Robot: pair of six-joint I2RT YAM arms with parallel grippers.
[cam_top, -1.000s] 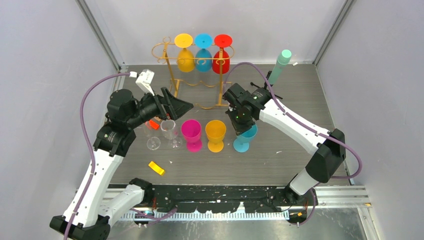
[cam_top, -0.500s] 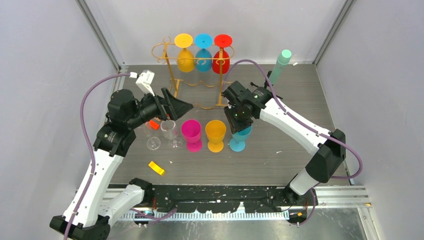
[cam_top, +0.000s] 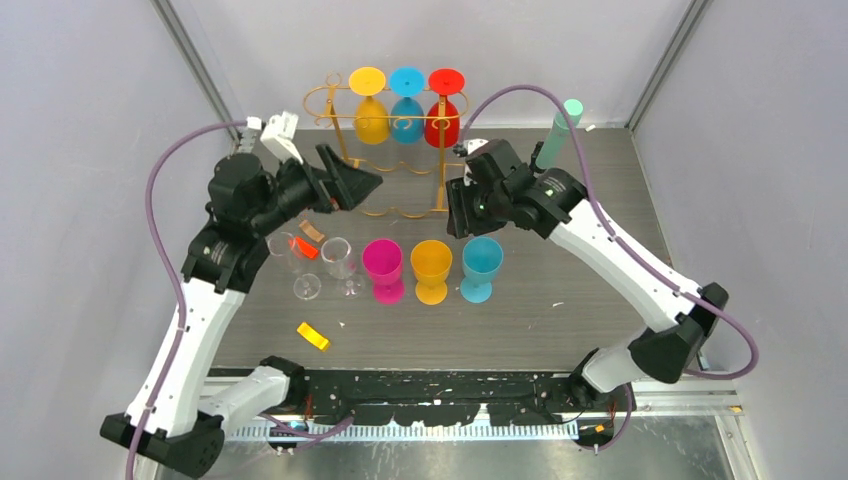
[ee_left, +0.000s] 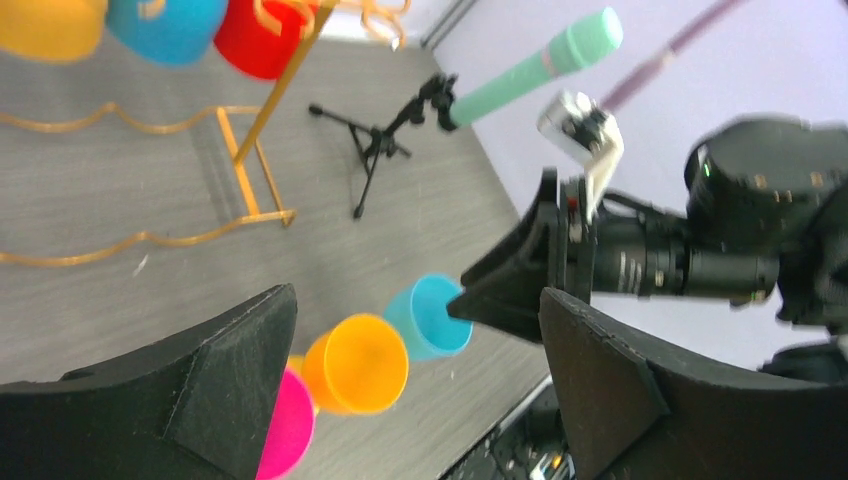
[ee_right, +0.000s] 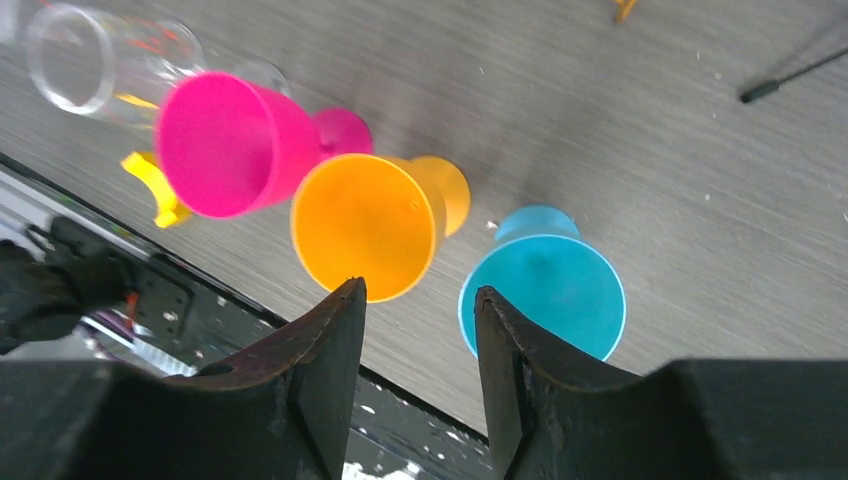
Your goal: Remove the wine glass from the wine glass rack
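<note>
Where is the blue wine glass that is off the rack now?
In the top view, the blue wine glass stands upright on the table right of centre, ending the row, just right of the orange glass.

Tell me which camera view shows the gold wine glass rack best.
The top external view: the wine glass rack shows whole, rail, uprights and wavy base, with three wine glasses hanging. The left wrist view shows only one upright and part of the base. The right wrist view shows almost nothing of it.
</note>
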